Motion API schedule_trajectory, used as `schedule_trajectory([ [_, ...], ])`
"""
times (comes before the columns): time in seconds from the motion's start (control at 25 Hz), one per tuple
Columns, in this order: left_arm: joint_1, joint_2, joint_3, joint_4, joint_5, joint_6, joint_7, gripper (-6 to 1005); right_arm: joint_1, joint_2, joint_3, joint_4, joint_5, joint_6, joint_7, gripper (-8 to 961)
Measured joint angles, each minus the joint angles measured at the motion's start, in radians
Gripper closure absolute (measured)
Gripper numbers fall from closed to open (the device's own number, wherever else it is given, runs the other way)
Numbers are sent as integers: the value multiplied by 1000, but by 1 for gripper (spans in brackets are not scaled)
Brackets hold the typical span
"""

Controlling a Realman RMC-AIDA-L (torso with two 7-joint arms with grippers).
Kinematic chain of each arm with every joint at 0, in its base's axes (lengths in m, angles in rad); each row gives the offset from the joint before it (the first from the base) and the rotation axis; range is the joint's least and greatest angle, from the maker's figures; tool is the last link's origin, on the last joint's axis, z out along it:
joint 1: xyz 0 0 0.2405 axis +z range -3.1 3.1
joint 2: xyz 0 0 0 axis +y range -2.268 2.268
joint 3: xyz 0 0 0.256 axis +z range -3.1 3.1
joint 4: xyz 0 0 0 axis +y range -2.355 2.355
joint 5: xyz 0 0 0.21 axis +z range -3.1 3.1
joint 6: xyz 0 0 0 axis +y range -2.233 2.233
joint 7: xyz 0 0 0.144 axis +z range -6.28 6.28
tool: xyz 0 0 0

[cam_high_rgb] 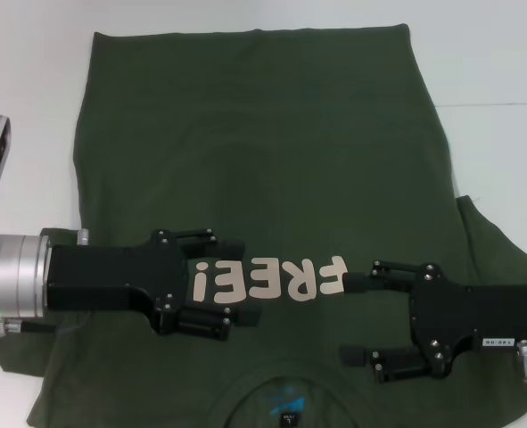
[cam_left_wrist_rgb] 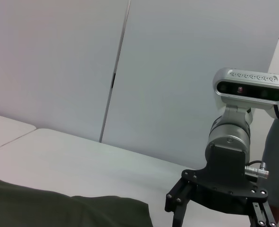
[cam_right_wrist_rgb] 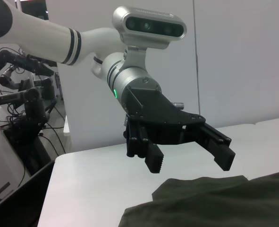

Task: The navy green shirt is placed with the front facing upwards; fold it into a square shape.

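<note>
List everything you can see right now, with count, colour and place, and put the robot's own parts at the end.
navy green shirt: one, dark olive green, spread flat, front up, over most of the table, neckline at the robot's side.
"FREE!" lettering: one, pale beige, on the chest between the two hands.
neck print: one, small, blue, inside the neckline.
table: one, white, under the shirt.
wall panels: pale grey, behind the table.
left hand: one, black, open, above the shirt's chest on the robot's left.
right hand: one, black, open, above the shirt on the robot's right.
</note>
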Motion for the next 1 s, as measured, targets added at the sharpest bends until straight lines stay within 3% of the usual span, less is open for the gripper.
schedule_trajectory([
  [0.72, -3, -4, -40, -7, -5, -18, 25, 82, 8, -3, 40, 1, 26, 60, 11, 62],
  [1.0, -35, -8, -42, -58, -17, -64, 59, 83, 60, -21, 103, -70, 32, 197, 283, 64],
])
